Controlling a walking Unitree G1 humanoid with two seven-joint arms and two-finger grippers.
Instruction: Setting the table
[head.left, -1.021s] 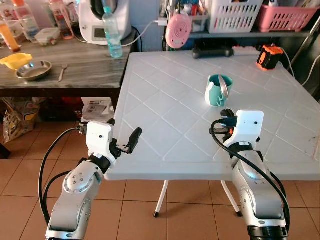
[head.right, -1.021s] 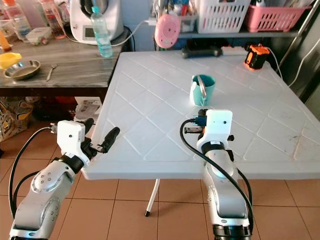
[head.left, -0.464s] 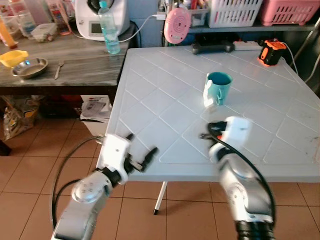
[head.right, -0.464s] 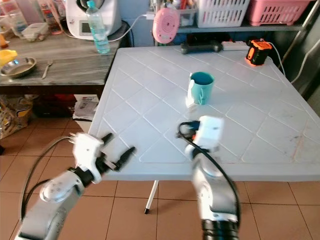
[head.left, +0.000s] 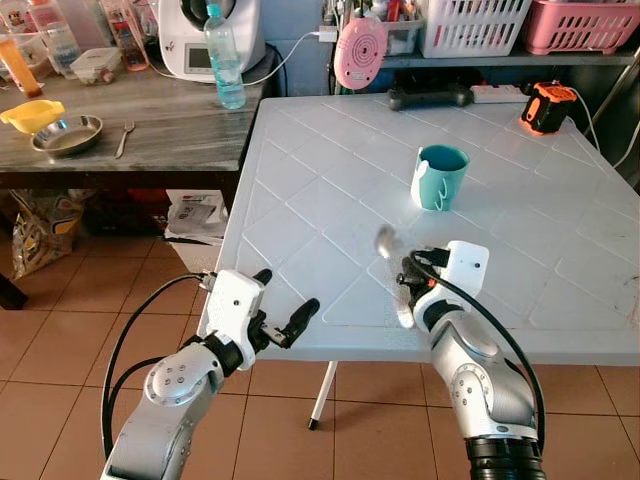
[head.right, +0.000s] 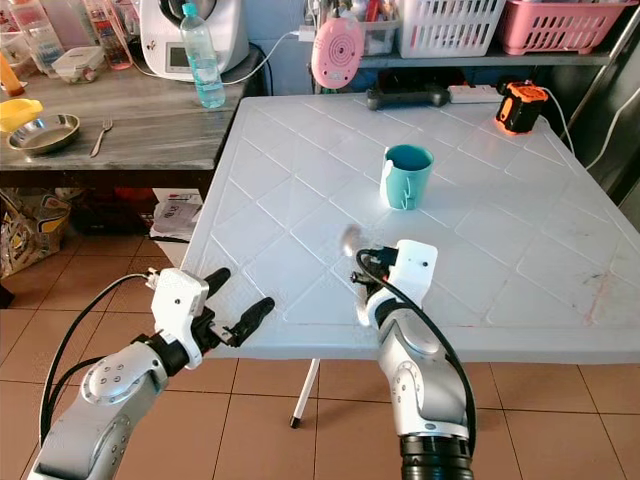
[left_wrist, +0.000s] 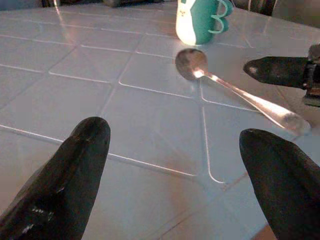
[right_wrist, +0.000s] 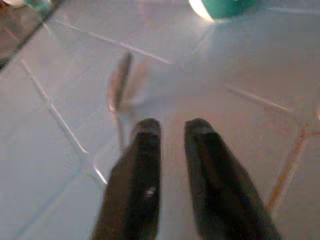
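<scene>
A metal spoon (head.left: 390, 262) lies on the white plastic table (head.left: 330, 190) near its front edge, bowl toward the teal mug (head.left: 440, 177). In the left wrist view the spoon (left_wrist: 235, 90) lies flat, handle toward the front edge. My right gripper (head.left: 408, 280) sits just above the table beside the spoon's handle. Its fingers (right_wrist: 142, 150) are close together with nothing between them, and the spoon (right_wrist: 119, 85) shows blurred just off to one side. My left gripper (head.left: 284, 296) hovers open at the table's front left edge, empty.
A wooden counter (head.left: 150, 115) stands to the left with a steel bowl (head.left: 66, 134), a fork (head.left: 122, 140) and a water bottle (head.left: 224, 58). An orange device (head.left: 546, 105) sits at the table's far right. Shelves with baskets are behind. Tiled floor lies below.
The camera has barely shifted. A spoon now lies on the table by my right gripper, where none lay before. My right arm has dropped lower and my left gripper has come nearer the table edge.
</scene>
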